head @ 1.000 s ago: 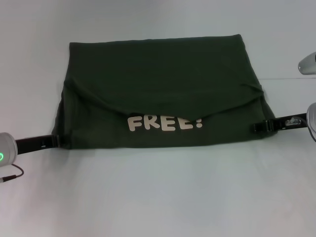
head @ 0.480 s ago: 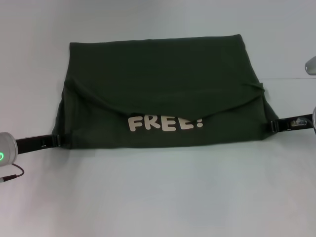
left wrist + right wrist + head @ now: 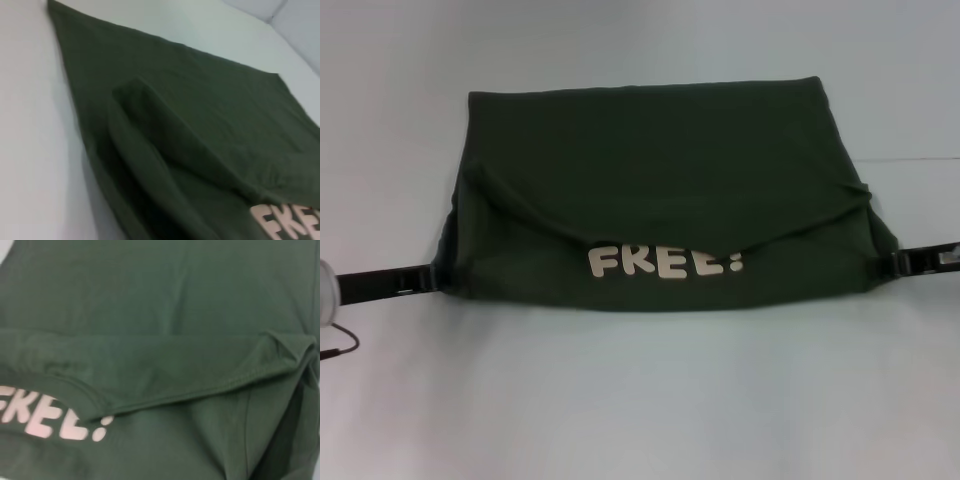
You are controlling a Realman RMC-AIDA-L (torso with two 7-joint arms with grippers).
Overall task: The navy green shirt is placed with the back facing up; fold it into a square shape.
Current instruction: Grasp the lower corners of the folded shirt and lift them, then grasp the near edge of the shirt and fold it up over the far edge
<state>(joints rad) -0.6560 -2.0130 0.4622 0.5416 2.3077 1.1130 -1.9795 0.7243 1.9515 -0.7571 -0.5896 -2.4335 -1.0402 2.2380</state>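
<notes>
The navy green shirt (image 3: 650, 170) lies on the white table, folded into a wide block, with a flap folded over toward me. Pale "FREE!" lettering (image 3: 663, 263) shows below the flap's edge. My left gripper (image 3: 432, 277) is at the shirt's near left corner, its thin black fingers closed on the cloth edge. My right gripper (image 3: 897, 262) is at the near right corner, closed on the cloth there. The left wrist view shows the shirt (image 3: 200, 125) and a fold ridge. The right wrist view shows the shirt (image 3: 150, 300) with the hem and the lettering (image 3: 50, 420).
The white table (image 3: 640, 400) spreads all around the shirt, with bare surface in front of it and behind it. A thin cable (image 3: 338, 349) lies at the left edge near my left arm.
My right gripper has closed on the shirt's near right corner. The whole shirt sits slightly further right and lower in view. My left arm has drawn back a little.
</notes>
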